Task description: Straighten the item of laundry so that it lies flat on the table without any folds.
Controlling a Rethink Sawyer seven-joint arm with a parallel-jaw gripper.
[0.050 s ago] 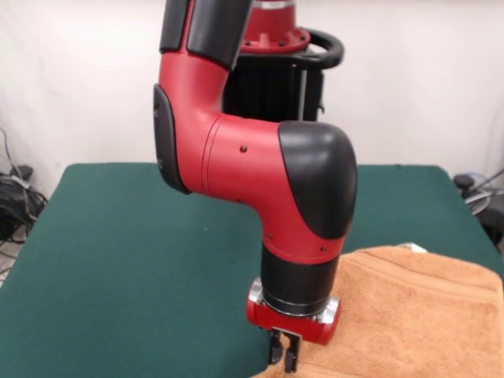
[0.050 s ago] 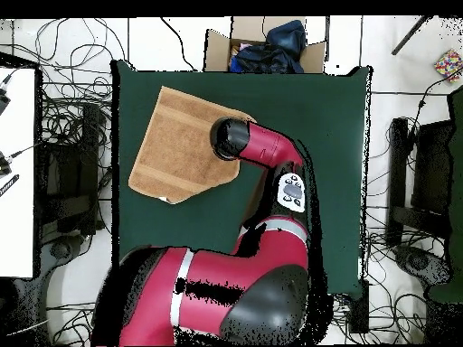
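Observation:
The item of laundry, an orange-tan terry towel with woven border bands, lies on the green table at the front right. A small white tag shows at its far edge. In the overhead view the towel sits in the table's upper left part, and the arm's wrist hides its right edge. My gripper points straight down at the towel's left edge. Its fingers stand close together and pinch the cloth's rim at table level.
A cardboard box holding dark cloth stands just past the table's top edge in the overhead view. Cables lie on the floor around the table. The arm's big elbow hangs over the table's bottom edge in the overhead view.

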